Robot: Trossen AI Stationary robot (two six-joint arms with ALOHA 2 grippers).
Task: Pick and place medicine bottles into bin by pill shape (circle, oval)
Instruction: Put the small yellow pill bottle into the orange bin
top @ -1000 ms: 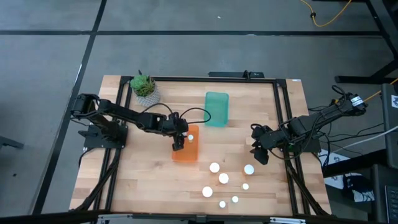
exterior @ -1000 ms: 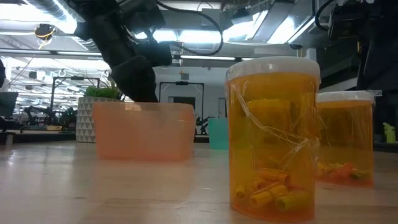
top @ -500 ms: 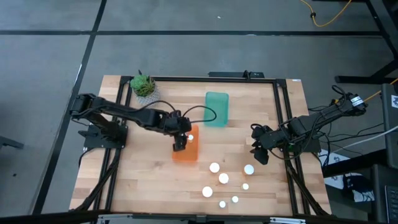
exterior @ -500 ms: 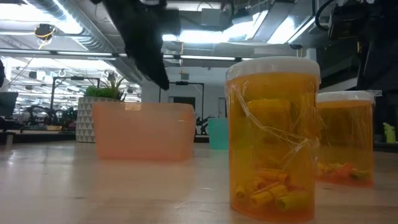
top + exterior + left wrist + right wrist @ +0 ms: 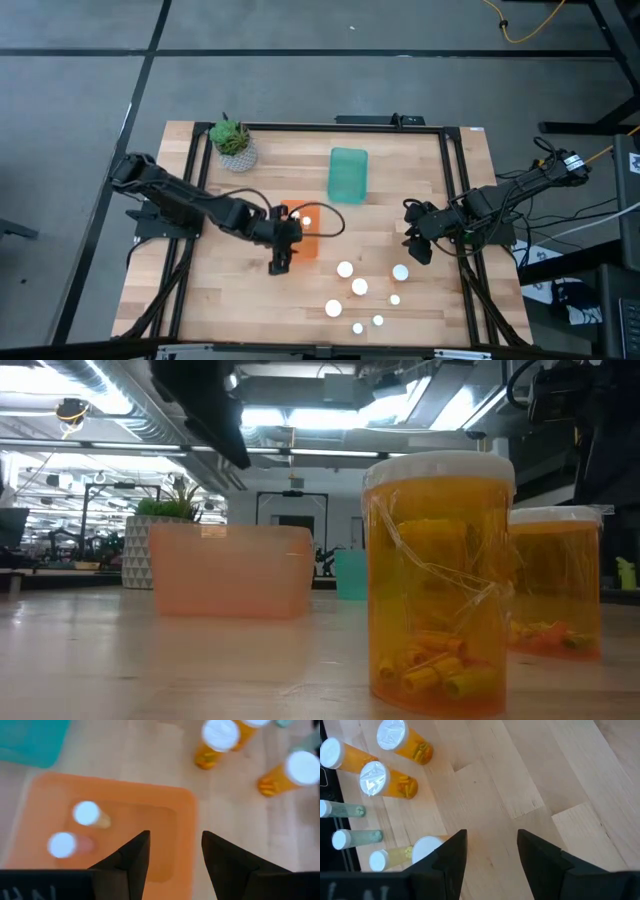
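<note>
Inside the orange bin (image 5: 175, 815) sit two bottles (image 5: 86, 813); seven stand outside; both grippers gape empty.

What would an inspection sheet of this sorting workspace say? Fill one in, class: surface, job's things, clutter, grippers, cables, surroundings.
Surface: wooden table inside a black frame.
Job's things: orange bin holds two white-capped bottles; teal bin stands behind it; seven bottles stand loose on the table's right front.
Clutter: potted plant at the back left corner.
Grippers: left gripper hangs over the orange bin's front edge, fingers open and empty; right gripper waits by the right rail, fingers open and empty.
Cables: a black cable loops off the left arm; a bundle trails off the right arm.
Surroundings: grey floor; nobody seen.
</note>
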